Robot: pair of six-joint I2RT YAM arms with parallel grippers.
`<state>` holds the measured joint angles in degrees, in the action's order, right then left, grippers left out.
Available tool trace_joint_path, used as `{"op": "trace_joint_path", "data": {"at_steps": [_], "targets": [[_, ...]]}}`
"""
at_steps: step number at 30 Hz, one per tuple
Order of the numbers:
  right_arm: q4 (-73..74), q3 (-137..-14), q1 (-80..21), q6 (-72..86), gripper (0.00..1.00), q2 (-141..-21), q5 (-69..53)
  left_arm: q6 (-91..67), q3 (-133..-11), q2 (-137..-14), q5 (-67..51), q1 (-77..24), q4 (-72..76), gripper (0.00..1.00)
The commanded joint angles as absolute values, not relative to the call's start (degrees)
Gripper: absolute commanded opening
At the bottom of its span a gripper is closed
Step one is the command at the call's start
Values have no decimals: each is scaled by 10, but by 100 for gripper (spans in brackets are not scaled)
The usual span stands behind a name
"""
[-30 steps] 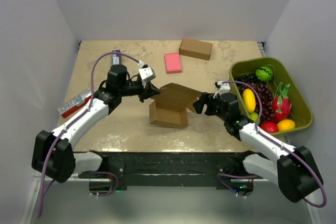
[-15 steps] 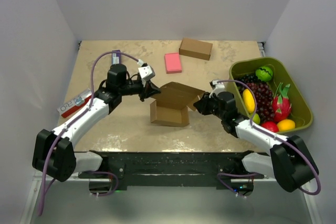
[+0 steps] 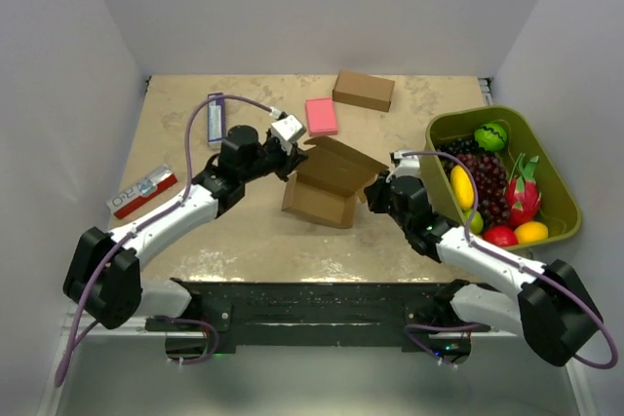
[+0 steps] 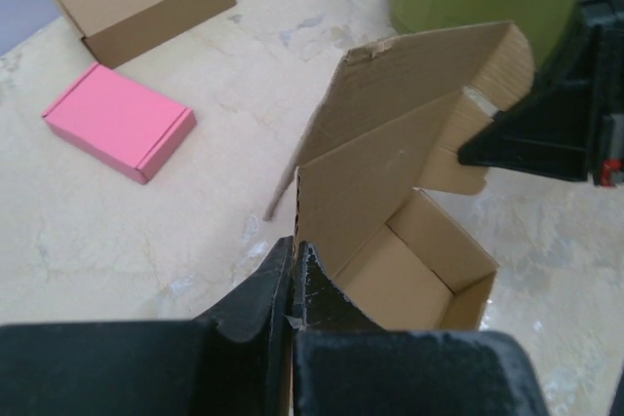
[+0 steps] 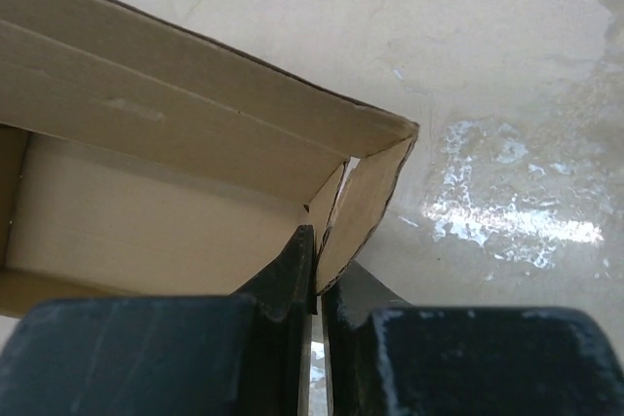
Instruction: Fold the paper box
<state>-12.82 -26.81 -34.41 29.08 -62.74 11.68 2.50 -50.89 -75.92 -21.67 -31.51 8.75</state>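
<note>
Between the two tools, on the pale counter [image 3: 263,241], stands the paper box [image 3: 317,200]. Its tray is already raised, open side up, with the lid panel leaning up over it. Out past the right tool [image 5: 317,255] sits a green tub [image 3: 468,116] of toy fruit. Beyond the left tool [image 4: 294,252], well apart from the work, lie a ready-made brown box [image 3: 363,91] and a pink block [image 3: 321,116].

Both tools are pinched onto the cardboard. The left one is clamped on the side edge of the raised lid, above the tray. The right one is nipped onto the small side flap at the opposite end, its jaws all but together with only the card between them.

By the look of it the step in hand is closing: the walls are formed and the lid is not yet down. The next move likely calls for the right tool to turn that side flap inward while the left steadies the lid's edge, then for the lid to be brought over — gently, since thin card may buckle under a hard pull.

The lid's front tuck flap is hard to make out. The tray's inside is open to view in the overhead view, but each wrist view cuts the box off at its edges.
</note>
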Motion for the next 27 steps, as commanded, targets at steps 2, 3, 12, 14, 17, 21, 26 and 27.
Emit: {"op": "trace_joint_path", "data": {"at_steps": [2,3,12,14,17,21,26,27], "targets": [[-158,-309,-379,344,6,-651,235,-35,-488,-787,-56,-375,159,0],[-162,-310,-379,349,6,-655,242,-47,-479,-794,-48,-379,170,0],[-143,-325,-380,349,7,-658,286,-81,-402,-795,-37,-391,236,9],[-149,-319,-380,351,7,-660,285,-86,-405,-801,-52,-395,229,10],[-162,-308,-382,355,7,-658,276,-96,-413,-809,-50,-403,215,12],[-173,-291,-395,362,6,-637,284,-133,-423,-818,-12,-415,199,12],[-186,-256,-414,377,6,-602,301,-202,-431,-831,43,-433,163,16],[-185,-251,-418,379,6,-592,303,-218,-428,-833,51,-439,162,16]]}}
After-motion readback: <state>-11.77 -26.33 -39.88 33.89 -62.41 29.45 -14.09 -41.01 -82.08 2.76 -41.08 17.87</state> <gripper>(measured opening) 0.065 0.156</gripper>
